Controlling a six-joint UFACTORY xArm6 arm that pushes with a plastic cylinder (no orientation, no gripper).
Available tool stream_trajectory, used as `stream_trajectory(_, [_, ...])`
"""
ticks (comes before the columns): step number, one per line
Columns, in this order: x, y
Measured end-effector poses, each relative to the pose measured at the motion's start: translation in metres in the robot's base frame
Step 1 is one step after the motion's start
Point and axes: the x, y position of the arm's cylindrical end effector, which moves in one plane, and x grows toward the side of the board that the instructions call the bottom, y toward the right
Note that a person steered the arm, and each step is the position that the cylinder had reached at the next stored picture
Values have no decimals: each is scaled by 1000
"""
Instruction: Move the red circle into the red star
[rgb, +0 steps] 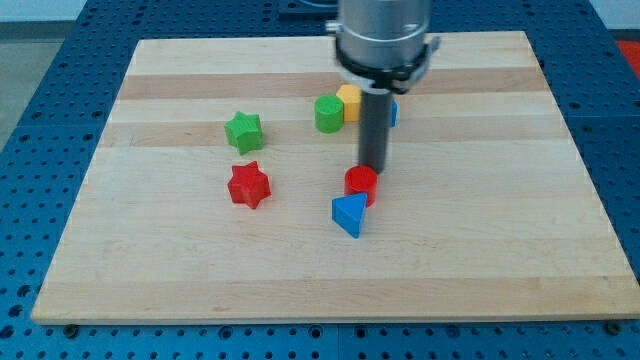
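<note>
The red circle (361, 184) lies near the board's middle, touching a blue triangle (349, 214) just below it. The red star (248, 185) lies to its left, about a hundred pixels away. My tip (373, 166) stands just above the red circle's upper right edge, at or very near contact.
A green star (243, 131) sits above the red star. A green round block (328, 114) and a yellow block (349, 100) sit together near the view's top, with a blue block (392, 113) partly hidden behind the rod. The wooden board (500, 250) lies on a blue perforated table.
</note>
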Motion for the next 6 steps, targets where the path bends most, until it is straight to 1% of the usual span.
stream_trajectory(1, [15, 19])
stream_trajectory(2, [31, 6])
stream_trajectory(5, [32, -158])
stream_trajectory(6, [28, -168])
